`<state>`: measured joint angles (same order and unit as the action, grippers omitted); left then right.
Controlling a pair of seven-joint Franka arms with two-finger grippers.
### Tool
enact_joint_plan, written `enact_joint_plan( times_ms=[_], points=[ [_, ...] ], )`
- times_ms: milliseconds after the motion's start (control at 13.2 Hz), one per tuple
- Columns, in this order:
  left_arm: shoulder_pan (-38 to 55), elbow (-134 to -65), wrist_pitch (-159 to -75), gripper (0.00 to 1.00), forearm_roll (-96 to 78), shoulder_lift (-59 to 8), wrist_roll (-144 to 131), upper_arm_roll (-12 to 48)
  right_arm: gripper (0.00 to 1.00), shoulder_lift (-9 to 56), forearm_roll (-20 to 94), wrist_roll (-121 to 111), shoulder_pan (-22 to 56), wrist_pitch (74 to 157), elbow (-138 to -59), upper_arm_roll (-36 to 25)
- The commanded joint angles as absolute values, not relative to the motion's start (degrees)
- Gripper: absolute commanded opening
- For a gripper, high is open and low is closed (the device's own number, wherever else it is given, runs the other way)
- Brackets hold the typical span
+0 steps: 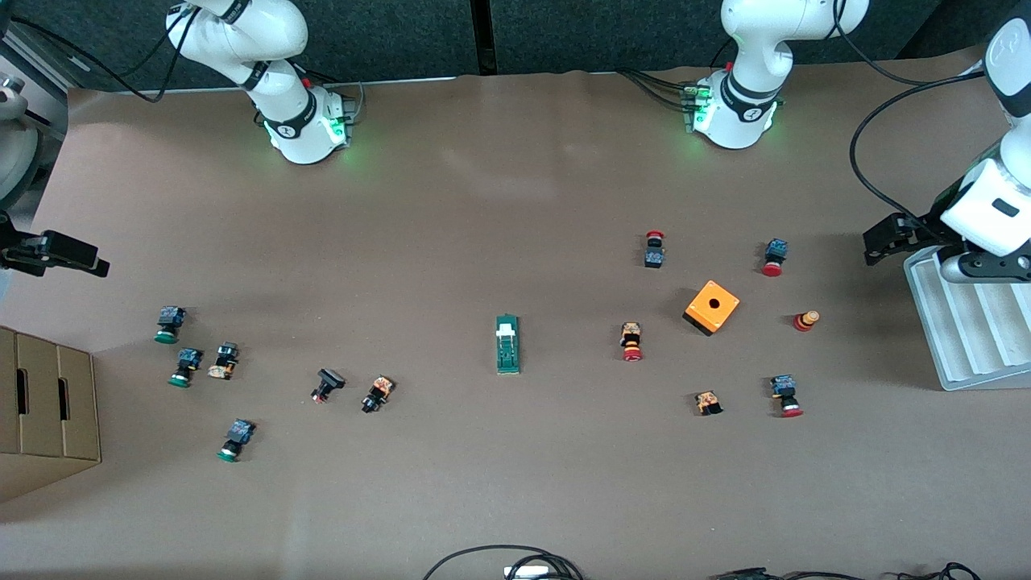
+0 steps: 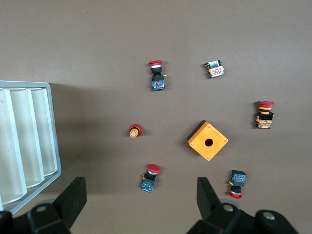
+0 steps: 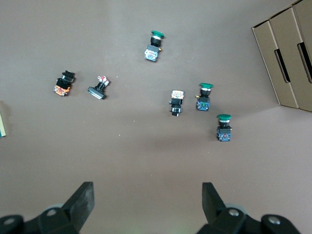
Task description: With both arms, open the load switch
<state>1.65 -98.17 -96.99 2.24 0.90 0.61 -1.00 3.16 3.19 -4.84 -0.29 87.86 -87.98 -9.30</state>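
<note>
The load switch (image 1: 507, 344), a narrow dark-green bar, lies flat in the middle of the table, with its white piece at the end farther from the front camera. Only a sliver of its edge (image 3: 1, 122) shows in the right wrist view. My left gripper (image 1: 879, 239) hangs open and holds nothing, by the tray at the left arm's end of the table. In its wrist view (image 2: 140, 197) it is above a red-capped button (image 2: 150, 178). My right gripper (image 1: 89, 259) hovers open over the right arm's end, with bare table under it (image 3: 147, 200). Both are well away from the switch.
An orange cube with a hole (image 1: 712, 307) and several red-capped push buttons (image 1: 631, 341) lie toward the left arm's end. Several green-capped buttons (image 1: 185, 366) lie toward the right arm's end. There are a white tray (image 1: 966, 322), a cardboard box (image 1: 48, 403), and cables (image 1: 499, 564) at the front edge.
</note>
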Motion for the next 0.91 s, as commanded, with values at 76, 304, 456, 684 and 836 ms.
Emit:
enact_joint_plan(
  times_ms=[76,304,456,684,836],
  points=[
    [1.2,-99.7,-97.2,1.00,1.8,2.5,0.9,-1.1,1.00,3.3,1.9,-5.2,0.0,88.4,-87.7,-9.4],
    [1.5,-97.8,-94.7,1.00,1.7,1.5,0.8,-1.2,1.00,3.3,1.9,-5.2,0.0,88.4,-87.7,-9.4],
    [1.7,-97.6,-94.0,1.00,1.7,1.3,0.6,-1.1,1.00,3.3,1.9,-5.2,0.0,88.4,-87.7,-9.4],
    [1.8,-97.5,-94.0,1.00,1.6,1.3,0.7,-1.1,1.00,3.4,1.9,-5.2,-0.1,88.4,-87.7,-9.4],
    [1.8,-97.3,-94.0,1.00,1.6,1.2,0.8,-1.1,1.00,3.4,1.9,-5.4,-0.1,88.4,-87.8,-9.5]
  ],
)
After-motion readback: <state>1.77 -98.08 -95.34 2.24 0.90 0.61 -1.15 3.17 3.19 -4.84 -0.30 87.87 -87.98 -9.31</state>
